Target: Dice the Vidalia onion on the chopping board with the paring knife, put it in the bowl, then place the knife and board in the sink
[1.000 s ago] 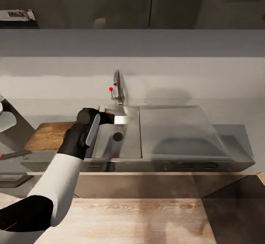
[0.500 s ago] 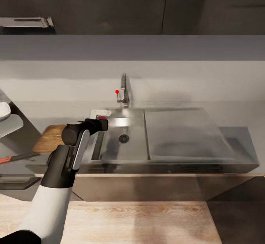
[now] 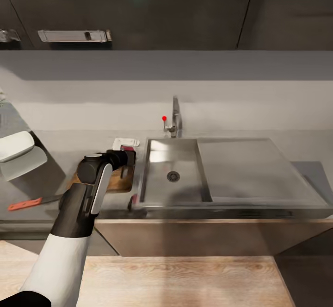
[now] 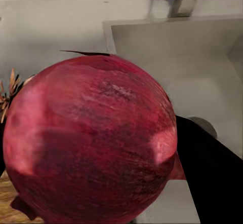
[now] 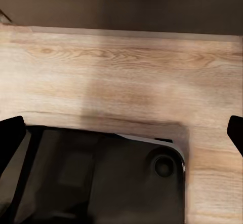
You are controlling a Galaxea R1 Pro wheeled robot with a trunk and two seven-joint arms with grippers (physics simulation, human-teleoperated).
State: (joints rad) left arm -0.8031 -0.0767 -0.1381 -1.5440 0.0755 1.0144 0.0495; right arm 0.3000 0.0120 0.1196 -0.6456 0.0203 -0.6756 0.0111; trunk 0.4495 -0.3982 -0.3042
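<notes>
Currently my left tool [image 3: 126,155] is clamped on the onion [image 4: 91,140], a dark red globe, holding it over the chopping board [image 3: 121,179] just beside the sink [image 3: 159,191]. Paring knife [image 3: 32,202] lies on the worktop [image 3: 69,142] well left of the board. Right tool [image 5: 121,127]: fingertips far apart, wide, over wood floor [image 5: 131,77].
</notes>
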